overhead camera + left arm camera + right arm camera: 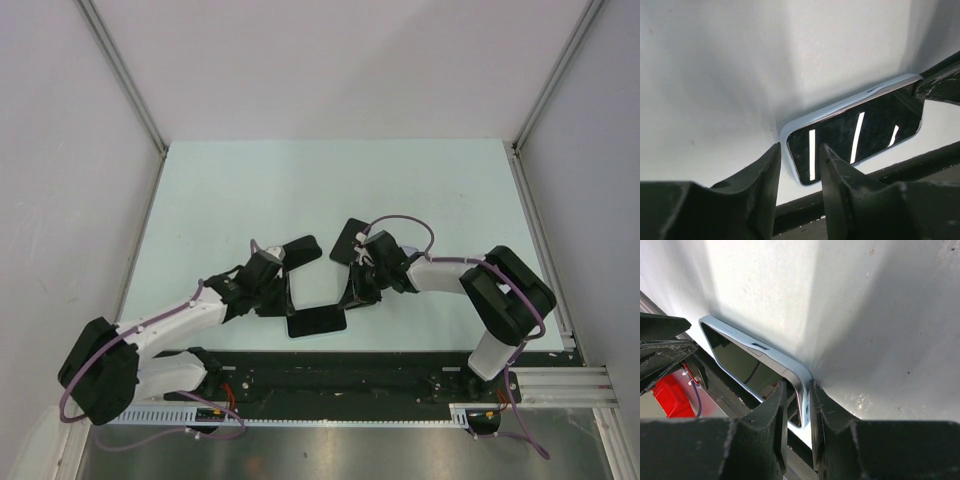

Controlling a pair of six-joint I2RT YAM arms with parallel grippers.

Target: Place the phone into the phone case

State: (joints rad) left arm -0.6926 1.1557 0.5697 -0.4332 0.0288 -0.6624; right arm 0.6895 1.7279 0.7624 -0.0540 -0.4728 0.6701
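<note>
The phone [875, 125] is seen lying screen-up only partly in the pale blue phone case [785, 362] by the near edge of the table [300, 190], one case corner being clamped by the right gripper [796, 402], while another corner is straddled by the left gripper [799, 160], whose fingers are apart

Left arm [165, 322] lower left, right arm [440, 268] right of centre, same build, white link shells, bulky black joint housings, thin purple cables [402, 217] looping along both, matte black fingers [765, 430], edges scuffed and dusty in wrist views
</note>
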